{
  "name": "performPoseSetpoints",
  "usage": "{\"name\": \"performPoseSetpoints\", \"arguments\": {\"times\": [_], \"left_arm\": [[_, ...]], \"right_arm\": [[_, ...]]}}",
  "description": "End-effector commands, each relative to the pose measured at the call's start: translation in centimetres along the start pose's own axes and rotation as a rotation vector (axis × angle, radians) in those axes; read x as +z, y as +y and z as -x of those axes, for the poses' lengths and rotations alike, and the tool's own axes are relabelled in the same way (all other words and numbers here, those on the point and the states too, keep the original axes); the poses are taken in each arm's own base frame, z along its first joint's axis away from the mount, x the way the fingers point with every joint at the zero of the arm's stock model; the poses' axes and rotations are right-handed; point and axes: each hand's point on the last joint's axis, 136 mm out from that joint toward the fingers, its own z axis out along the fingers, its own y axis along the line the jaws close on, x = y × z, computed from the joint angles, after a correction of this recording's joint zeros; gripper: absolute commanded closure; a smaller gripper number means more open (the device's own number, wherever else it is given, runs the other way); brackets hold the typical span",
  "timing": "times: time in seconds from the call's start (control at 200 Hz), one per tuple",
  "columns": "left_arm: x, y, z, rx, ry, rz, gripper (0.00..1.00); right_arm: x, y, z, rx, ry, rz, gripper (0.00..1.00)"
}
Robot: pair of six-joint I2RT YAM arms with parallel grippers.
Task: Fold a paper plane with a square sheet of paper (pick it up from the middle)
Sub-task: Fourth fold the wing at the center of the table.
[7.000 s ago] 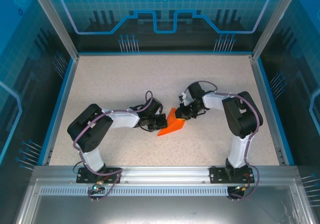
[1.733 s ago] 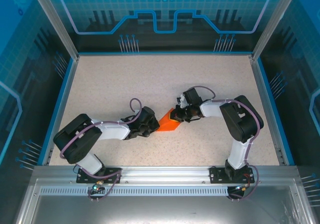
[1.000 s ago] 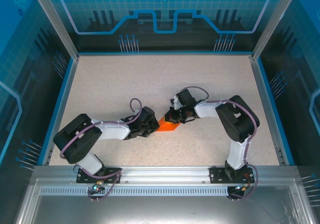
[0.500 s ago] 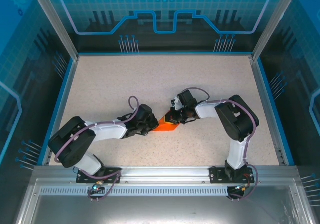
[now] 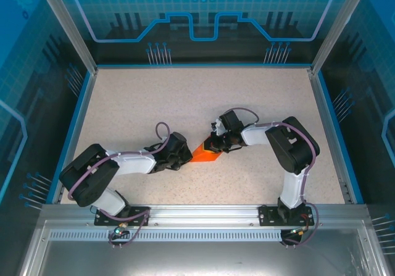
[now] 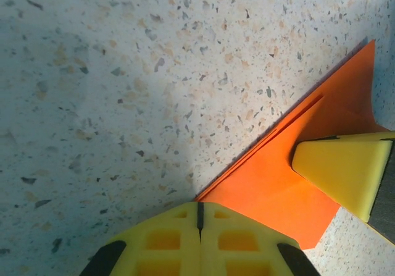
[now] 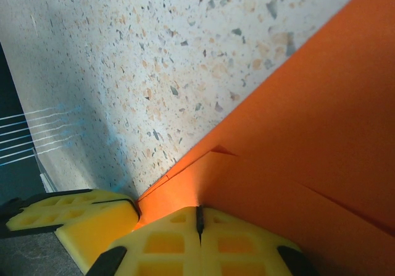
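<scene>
The square sheet of paper (image 5: 205, 155) is bright orange and folded into a layered triangular wedge, lying flat mid-table. My left gripper (image 5: 187, 156) is shut, its yellow tips touching the wedge's left corner. In the left wrist view, that gripper (image 6: 199, 205) meets the paper (image 6: 278, 183) at its edge, and one right fingertip (image 6: 342, 171) presses on top. My right gripper (image 5: 213, 147) is shut and rests on the wedge's far right part. In the right wrist view, this gripper (image 7: 199, 212) sits on the creased paper (image 7: 302, 140), with a left fingertip (image 7: 80, 217) beside it.
The speckled table (image 5: 185, 97) is ringed by a blue rim (image 5: 79, 121) and transparent blue walls. Both arms lie low, elbows out toward the sides. Free tabletop lies behind and to either side of the paper.
The left arm has drawn back slightly to the left, its tips sliding to the wedge's left corner. The wedge looks flatter. The right gripper has moved to the left.
</scene>
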Motion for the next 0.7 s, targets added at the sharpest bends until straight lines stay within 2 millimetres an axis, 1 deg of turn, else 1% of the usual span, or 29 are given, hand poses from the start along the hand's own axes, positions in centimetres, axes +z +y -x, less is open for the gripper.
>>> {"name": "performPoseSetpoints", "arguments": {"times": [0.0, 0.09, 0.25, 0.325, 0.41, 0.565, 0.695], "left_arm": [[0.0, 3.5, 0.1, -0.033, -0.031, 0.103, 0.99], [0.0, 3.8, 0.0, -0.034, -0.031, 0.111, 0.99], [-1.0, 1.4, 0.6, -0.003, -0.037, 0.048, 0.98], [-1.7, 1.1, 0.9, 0.002, -0.051, 0.044, 0.98], [-1.8, 1.7, 0.8, 0.001, -0.053, 0.061, 0.97], [-1.1, 3.4, -0.2, -0.031, -0.022, 0.093, 0.98], [-0.9, 4.9, -0.5, -0.044, -0.023, 0.128, 0.98]], "right_arm": [[1.0, -6.4, -1.7, 0.123, 0.029, -0.201, 1.0], [1.0, -6.5, -1.7, 0.124, 0.03, -0.203, 1.0], [0.9, -6.5, -1.7, 0.124, 0.031, -0.206, 1.0], [0.9, -6.7, -1.8, 0.127, 0.032, -0.208, 1.0], [1.0, -6.7, -1.8, 0.131, 0.035, -0.209, 1.0], [1.0, -6.9, -1.8, 0.134, 0.036, -0.21, 1.0], [1.0, -6.9, -1.9, 0.135, 0.037, -0.213, 1.0]]}}
